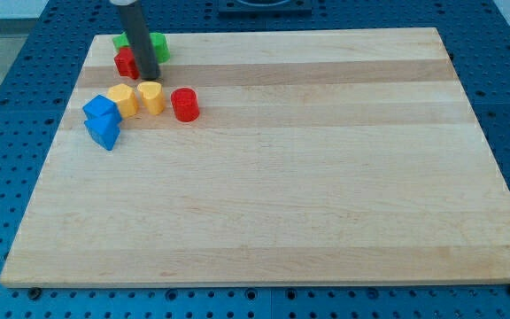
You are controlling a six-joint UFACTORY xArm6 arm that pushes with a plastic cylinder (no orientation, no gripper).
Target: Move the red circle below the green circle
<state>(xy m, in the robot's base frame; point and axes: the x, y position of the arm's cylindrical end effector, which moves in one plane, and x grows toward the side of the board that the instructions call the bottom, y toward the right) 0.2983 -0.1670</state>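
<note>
Near the board's top left | my tip (150,78) sits beside a red block (126,63) | no hand, holding nothing | red circle (185,105) just below, apart

Wooden board (308,177) on seemingly perforated blue surface (25,133)

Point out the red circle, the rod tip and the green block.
red circle (185,104), camera view, top face.
tip (151,77), camera view, rod's very end.
green block (158,44), camera view, part right of the rod.

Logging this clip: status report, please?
My tip beside a red block, green block behind. Red circle untouched. Yellow blocks alongside.
</note>
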